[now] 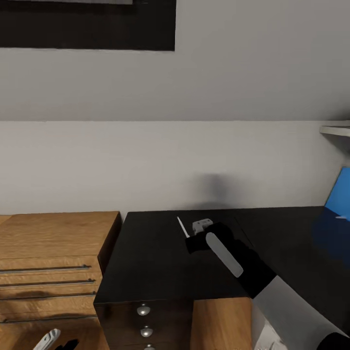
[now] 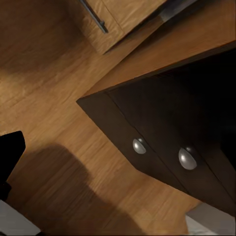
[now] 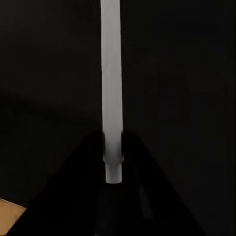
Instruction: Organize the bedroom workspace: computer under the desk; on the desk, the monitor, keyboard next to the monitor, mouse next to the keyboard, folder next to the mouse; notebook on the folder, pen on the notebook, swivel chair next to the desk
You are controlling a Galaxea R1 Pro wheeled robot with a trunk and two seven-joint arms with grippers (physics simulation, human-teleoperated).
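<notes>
The right gripper (image 1: 190,237) is closed on the white pen (image 1: 183,227), holding it above the desk (image 1: 146,262) near its far edge. Left of the desk stands a wooden drawer unit (image 1: 48,262). The left gripper (image 1: 48,339) hangs low over the wood floor (image 2: 44,98); its opening cannot be told.

right arm (image 1: 272,287): black forearm with a pale grey strip, white upper segment.
</notes>
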